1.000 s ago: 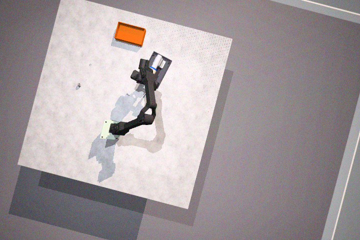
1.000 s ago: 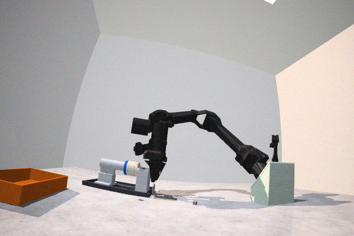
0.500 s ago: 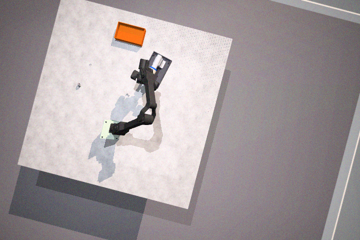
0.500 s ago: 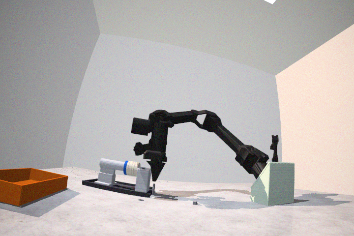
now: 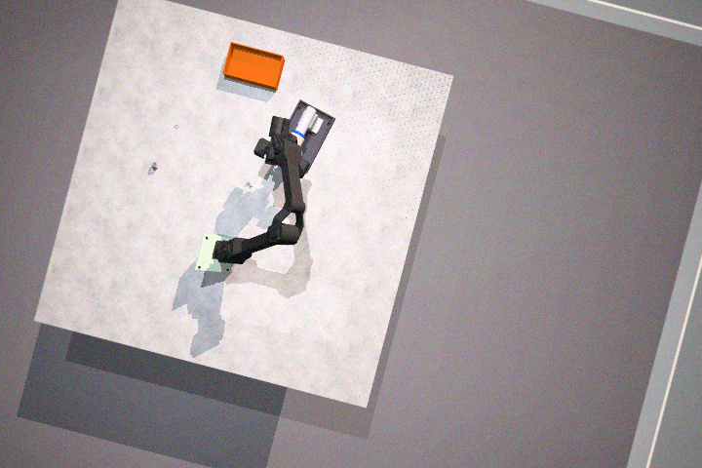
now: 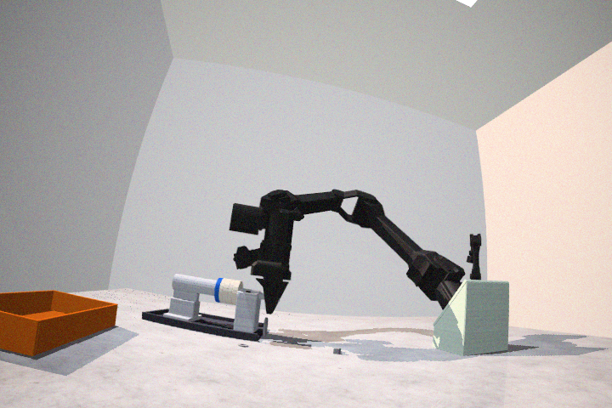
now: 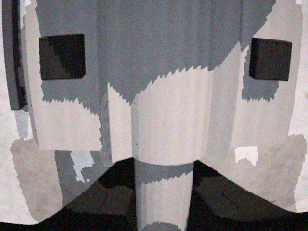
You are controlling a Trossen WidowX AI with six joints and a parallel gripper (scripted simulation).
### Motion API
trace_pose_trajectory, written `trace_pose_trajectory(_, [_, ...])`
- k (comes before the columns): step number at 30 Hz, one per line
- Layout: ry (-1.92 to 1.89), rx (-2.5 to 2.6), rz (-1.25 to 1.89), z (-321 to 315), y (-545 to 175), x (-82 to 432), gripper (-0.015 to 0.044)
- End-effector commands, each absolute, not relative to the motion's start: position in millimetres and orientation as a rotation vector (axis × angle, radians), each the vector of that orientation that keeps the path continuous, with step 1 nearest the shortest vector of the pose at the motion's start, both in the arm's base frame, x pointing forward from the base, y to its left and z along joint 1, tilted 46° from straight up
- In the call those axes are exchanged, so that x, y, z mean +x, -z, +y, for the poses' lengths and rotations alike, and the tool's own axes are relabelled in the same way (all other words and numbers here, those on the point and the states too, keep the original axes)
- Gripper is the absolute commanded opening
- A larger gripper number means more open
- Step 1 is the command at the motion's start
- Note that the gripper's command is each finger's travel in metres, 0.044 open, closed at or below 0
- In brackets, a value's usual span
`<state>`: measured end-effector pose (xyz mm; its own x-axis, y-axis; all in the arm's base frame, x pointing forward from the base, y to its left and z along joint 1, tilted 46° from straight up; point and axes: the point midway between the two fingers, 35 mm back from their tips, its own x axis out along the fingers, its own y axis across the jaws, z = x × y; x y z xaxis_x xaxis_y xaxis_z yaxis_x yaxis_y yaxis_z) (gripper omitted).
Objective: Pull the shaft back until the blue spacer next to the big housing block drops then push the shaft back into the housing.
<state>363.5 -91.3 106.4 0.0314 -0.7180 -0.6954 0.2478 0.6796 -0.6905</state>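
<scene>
The blue spacer (image 5: 297, 134) (image 6: 217, 289) sits on the shaft line against the big light-grey housing (image 6: 191, 285). Cream spacers (image 6: 231, 291) stand beside it, between it and the grey end support (image 6: 248, 310) (image 7: 168, 111). The shaft (image 7: 164, 212) sticks out of that support. My gripper (image 6: 270, 308) (image 7: 154, 157) points down just outside the support and is shut on the protruding shaft end, with one dark finger on each side in the wrist view. The arm hides the grip in the top view. No blue spacer shows on the table.
The assembly stands on a dark base tray (image 5: 316, 144) (image 6: 201, 328). An orange bin (image 5: 253, 68) (image 6: 76, 322) is nearby. Small grey parts (image 5: 152, 167) (image 6: 337, 351) lie on the table. The arm is mounted at a pale green block (image 5: 207, 253) (image 6: 484, 317).
</scene>
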Motion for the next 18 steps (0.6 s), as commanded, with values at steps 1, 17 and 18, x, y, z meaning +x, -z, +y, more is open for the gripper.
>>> trace_pose_trajectory(1, [0.778, -0.433, 1.351, -90.2, -104.6, 359.1, 0.0000])
trace_pose_trajectory(17, [0.778, -0.434, 1.351, -89.3, -103.4, 353.6, 0.0000])
trace_pose_trajectory(18, [0.778, -0.434, 1.351, -89.3, -103.3, 353.4, 0.0000])
